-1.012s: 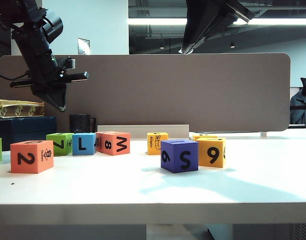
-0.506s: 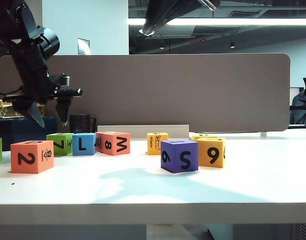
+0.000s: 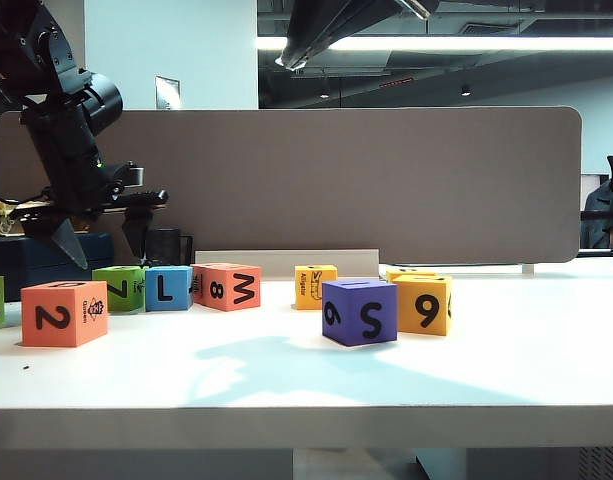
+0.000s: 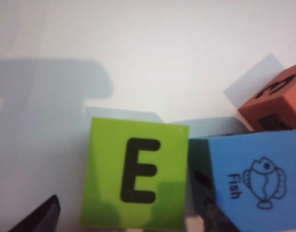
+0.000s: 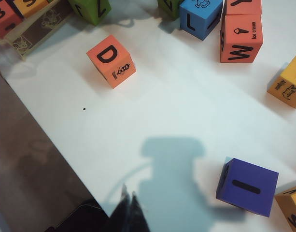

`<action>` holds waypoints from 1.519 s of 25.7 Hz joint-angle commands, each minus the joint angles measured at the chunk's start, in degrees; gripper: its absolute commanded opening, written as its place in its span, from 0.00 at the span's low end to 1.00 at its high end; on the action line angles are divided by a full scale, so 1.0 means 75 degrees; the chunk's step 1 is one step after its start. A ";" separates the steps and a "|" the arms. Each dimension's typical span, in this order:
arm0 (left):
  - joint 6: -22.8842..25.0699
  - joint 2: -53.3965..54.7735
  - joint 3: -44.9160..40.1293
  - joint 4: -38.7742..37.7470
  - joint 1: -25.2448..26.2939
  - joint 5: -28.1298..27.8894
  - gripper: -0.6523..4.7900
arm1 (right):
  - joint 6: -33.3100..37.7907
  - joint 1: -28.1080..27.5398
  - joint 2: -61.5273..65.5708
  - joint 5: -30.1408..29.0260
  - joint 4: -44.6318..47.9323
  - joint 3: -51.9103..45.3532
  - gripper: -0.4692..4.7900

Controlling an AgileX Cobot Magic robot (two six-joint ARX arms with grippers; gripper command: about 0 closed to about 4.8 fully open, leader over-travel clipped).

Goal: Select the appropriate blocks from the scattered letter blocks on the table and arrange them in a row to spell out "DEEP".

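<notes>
The left gripper [image 3: 98, 238] hangs spread above the green block [image 4: 134, 180], whose E faces straight up; only its fingertips [image 4: 39, 220] show in the wrist view; the blue block [image 4: 249, 183] at the green one's 3 o'clock is cut off; the right gripper [image 5: 129, 205], high over the table [image 3: 406, 370], looks pressed together; the D block [image 5: 111, 60] sits near the table's left front edge.

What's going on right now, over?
Left gripper open, hovering above green E block. Right gripper shut, high over the table, empty. Blue L block sits tight against the green one.
</notes>
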 commanded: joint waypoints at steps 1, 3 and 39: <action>0.0000 -0.0026 0.0050 0.0122 -0.0009 0.0099 0.81 | -0.0020 0.0012 -0.0032 0.0178 0.0070 0.0035 0.09; 0.0026 -0.0023 0.0050 0.0125 -0.0009 0.0055 0.80 | -0.0020 0.0012 -0.0032 0.0181 0.0073 0.0035 0.09; 0.0391 -0.0131 0.0545 -0.0854 -0.0009 -0.0099 0.62 | -0.0020 0.0003 -0.0032 0.0245 0.0023 0.0032 0.09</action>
